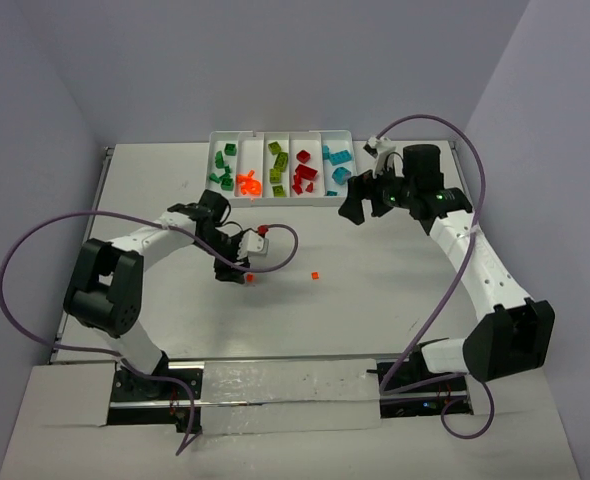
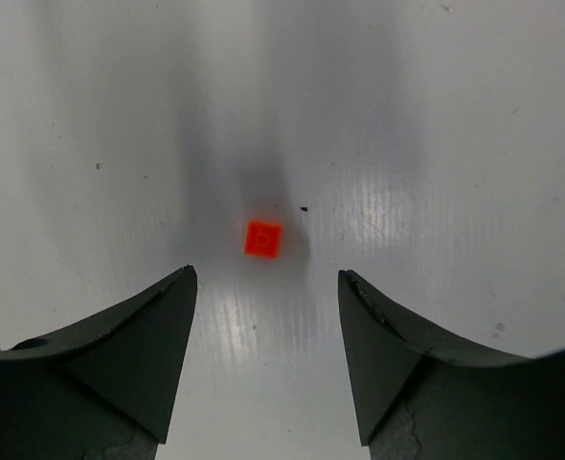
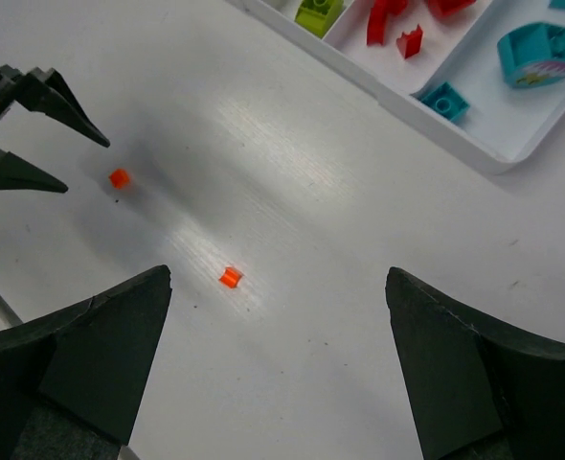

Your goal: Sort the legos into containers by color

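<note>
Holds left gripper apart, low over a small orange brick lying on the surface. Hangs right gripper spread wide by the near right corner of the white tray. Leaves a second orange brick loose between the arms, other bricks grouped by colour inside the tray.

A white tray is set on the far part of the white table. Well apart from it, two small pieces are laid directly on the bare surface: the left orange brick and, near it, the right orange brick.
</note>
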